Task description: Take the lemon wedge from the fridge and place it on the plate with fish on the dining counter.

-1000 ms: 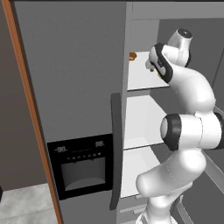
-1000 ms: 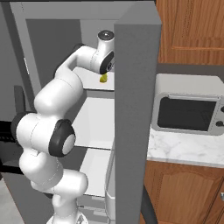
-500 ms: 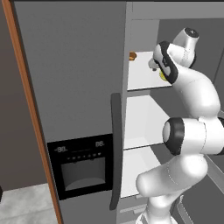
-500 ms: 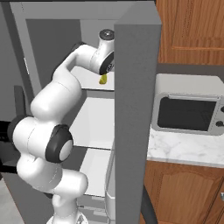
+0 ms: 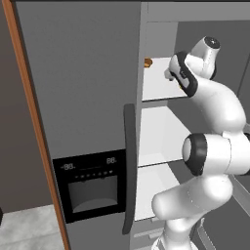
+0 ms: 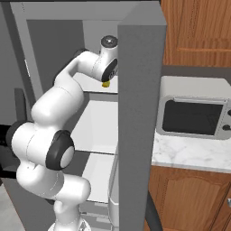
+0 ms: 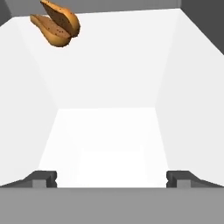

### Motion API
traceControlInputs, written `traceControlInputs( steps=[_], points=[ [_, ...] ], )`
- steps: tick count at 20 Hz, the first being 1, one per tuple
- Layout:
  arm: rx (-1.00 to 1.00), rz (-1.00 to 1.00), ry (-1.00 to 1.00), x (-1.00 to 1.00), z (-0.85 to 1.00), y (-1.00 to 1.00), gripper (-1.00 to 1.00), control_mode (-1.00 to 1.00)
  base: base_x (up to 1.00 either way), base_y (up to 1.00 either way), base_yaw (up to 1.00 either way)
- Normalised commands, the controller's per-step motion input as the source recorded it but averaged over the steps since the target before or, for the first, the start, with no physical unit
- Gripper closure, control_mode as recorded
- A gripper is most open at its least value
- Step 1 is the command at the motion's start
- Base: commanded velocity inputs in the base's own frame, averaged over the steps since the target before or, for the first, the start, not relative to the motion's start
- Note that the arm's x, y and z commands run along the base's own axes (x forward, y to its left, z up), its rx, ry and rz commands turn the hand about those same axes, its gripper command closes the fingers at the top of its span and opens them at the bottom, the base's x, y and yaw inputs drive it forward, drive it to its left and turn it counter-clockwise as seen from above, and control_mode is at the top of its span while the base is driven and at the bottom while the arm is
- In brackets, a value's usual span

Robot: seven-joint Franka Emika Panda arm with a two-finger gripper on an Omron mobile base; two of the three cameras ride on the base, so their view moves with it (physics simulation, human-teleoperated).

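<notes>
Over the last second I have seen the arm's upper links straighten and the wrist dip a little, the hand staying up at the top white shelf [image 5: 158, 83] inside the fridge [image 5: 88, 97]. The base has not driven; both base views frame the same scene as before. The gripper [image 7: 111, 178] is released, its two dark fingertips [image 7: 43, 178] standing wide apart with nothing between them, looking over the bare white shelf floor. The lemon wedge [image 6: 106, 84] shows in my right base view as a small yellow bit just beneath the wrist, at the shelf's front edge; I cannot tell whether it touches the hand. An orange-brown lump [image 7: 57, 25] lies at the far corner of the shelf, well apart from the fingertips. A microwave [image 6: 195, 113] sits on the marble wall counter [image 6: 189, 153] right of the fridge.
</notes>
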Motion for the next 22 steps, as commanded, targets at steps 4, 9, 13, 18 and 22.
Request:
traceControlInputs(
  steps=[4,9,13,18,22],
  points=[
    [0.00,0.00,-0.04,0.06,-0.01,0.00,-1.00,-1.00,0.00,0.00,0.00],
    [0.00,0.00,0.00,-0.08,-0.01,0.00,-1.00,-1.00,0.00,0.00,0.00],
    [0.00,0.00,-0.19,-0.42,0.09,0.00,-1.00,-1.00,0.00,0.00,0.00],
    [0.00,0.00,-0.02,0.00,0.00,0.00,-1.00,-1.00,0.00,0.00,0.00],
    [0.00,0.00,0.00,0.00,0.00,0.00,-1.00,-1.00,0.00,0.00,0.00]
  ],
)
